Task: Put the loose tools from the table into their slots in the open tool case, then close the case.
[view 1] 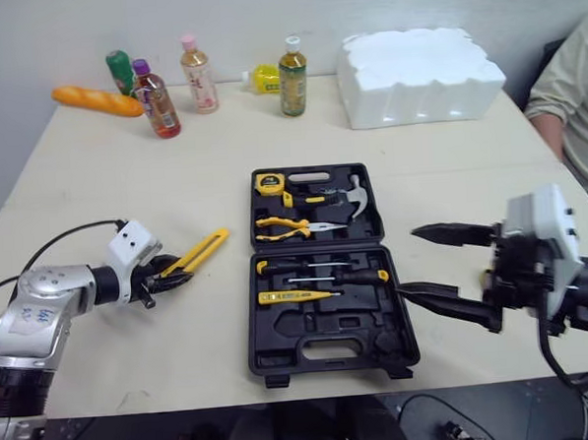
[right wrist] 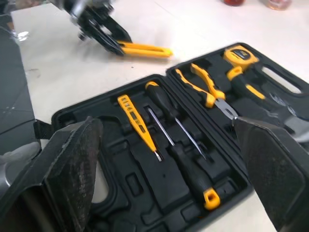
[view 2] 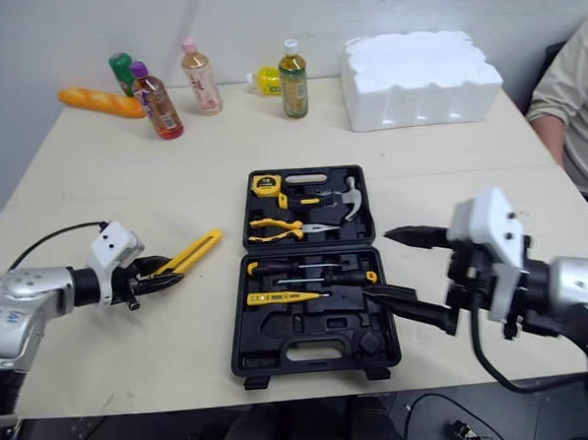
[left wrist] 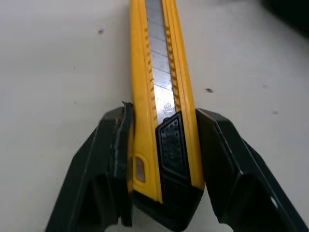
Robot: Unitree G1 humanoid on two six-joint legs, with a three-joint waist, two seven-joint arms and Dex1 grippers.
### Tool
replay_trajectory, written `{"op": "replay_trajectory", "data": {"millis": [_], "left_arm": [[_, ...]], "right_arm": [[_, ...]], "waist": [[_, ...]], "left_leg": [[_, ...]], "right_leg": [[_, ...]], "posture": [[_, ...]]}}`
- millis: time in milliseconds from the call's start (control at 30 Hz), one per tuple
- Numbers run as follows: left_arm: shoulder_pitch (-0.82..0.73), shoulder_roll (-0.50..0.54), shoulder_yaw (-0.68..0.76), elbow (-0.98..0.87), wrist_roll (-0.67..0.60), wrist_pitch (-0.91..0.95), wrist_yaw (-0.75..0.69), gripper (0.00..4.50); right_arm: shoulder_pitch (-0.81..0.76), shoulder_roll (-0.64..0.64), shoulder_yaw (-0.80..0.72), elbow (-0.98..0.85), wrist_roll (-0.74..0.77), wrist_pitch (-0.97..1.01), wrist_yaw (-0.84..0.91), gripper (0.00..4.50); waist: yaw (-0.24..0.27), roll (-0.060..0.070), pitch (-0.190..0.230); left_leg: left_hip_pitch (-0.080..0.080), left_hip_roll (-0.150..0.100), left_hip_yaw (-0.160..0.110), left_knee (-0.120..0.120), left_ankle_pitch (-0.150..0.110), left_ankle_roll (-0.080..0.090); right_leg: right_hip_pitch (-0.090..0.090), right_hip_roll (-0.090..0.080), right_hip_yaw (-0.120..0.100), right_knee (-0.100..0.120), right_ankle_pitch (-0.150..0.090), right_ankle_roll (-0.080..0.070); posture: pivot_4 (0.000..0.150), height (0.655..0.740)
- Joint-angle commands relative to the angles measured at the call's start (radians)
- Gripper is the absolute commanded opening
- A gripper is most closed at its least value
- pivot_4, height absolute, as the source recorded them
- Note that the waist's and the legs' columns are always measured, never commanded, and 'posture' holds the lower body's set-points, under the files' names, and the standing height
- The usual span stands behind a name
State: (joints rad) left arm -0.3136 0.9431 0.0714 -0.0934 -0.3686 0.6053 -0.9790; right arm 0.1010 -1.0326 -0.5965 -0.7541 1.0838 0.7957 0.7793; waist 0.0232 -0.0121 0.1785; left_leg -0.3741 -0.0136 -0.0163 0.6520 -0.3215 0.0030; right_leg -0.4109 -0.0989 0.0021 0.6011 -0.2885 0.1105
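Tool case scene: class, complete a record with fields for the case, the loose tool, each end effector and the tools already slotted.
Case: tool case open, flat on the table
Loose tool: yellow utility knife, on the table left of the case
Left arm: left end effector closed on the knife's handle end
Right arm: right end effector open wide, by the case's right edge
Slotted: tape measure, hammer, pliers, screwdrivers, test pen

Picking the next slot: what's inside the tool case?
In the tool case, far half: tape measure, hammer, pliers. Near half: screwdrivers, yellow tester; empty slots by the handle. Anything beneath the tools is hidden.
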Motion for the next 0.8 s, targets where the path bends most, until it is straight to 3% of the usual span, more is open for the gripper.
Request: {"op": "replay_trajectory", "data": {"millis": [33, 200, 467, 800], "left_arm": [[-0.070, 0.025, -0.045, -0.198, -0.116, 0.071, -0.120, 1.50], [-0.213, -0.076, -0.202, -0.292, -0.169, 0.183, -0.138, 1.50], [-0.401, -0.168, -0.561, -0.236, 0.015, 0.239, -0.167, 1.50], [-0.454, -0.285, -0.687, -0.142, 0.153, 0.214, -0.126, 1.50]], "right_arm": [[0.107, 0.007, -0.172, -0.041, 0.006, 0.026, 0.064, 4.50], [0.249, 0.023, -0.291, -0.050, -0.017, 0.033, 0.141, 4.50], [0.394, 0.062, -0.292, -0.090, -0.087, 0.007, 0.201, 4.50], [0.426, 0.074, -0.244, -0.103, -0.135, -0.002, 0.197, 4.50]], "waist": [[0.009, 0.001, 0.000], [0.002, 0.001, 0.000], [0.000, -0.001, 0.000], [0.004, -0.001, 0.001]], "left_leg": [[0.000, 0.000, -0.001, 0.001, 0.000, 0.000], [0.000, -0.003, 0.002, 0.003, -0.001, 0.003], [0.004, 0.000, 0.007, 0.010, -0.002, 0.005], [0.003, 0.002, 0.008, 0.013, -0.002, 0.006]], "right_leg": [[0.001, -0.001, 0.000, 0.000, 0.000, 0.000], [0.003, 0.001, 0.002, 0.000, 0.002, 0.003], [0.004, 0.015, 0.004, 0.006, 0.002, 0.004], [0.004, 0.017, 0.006, 0.007, 0.002, 0.004]], "posture": [[0.150, 0.7383], [0.150, 0.7383], [0.150, 0.7383], [0.150, 0.7383]]}}
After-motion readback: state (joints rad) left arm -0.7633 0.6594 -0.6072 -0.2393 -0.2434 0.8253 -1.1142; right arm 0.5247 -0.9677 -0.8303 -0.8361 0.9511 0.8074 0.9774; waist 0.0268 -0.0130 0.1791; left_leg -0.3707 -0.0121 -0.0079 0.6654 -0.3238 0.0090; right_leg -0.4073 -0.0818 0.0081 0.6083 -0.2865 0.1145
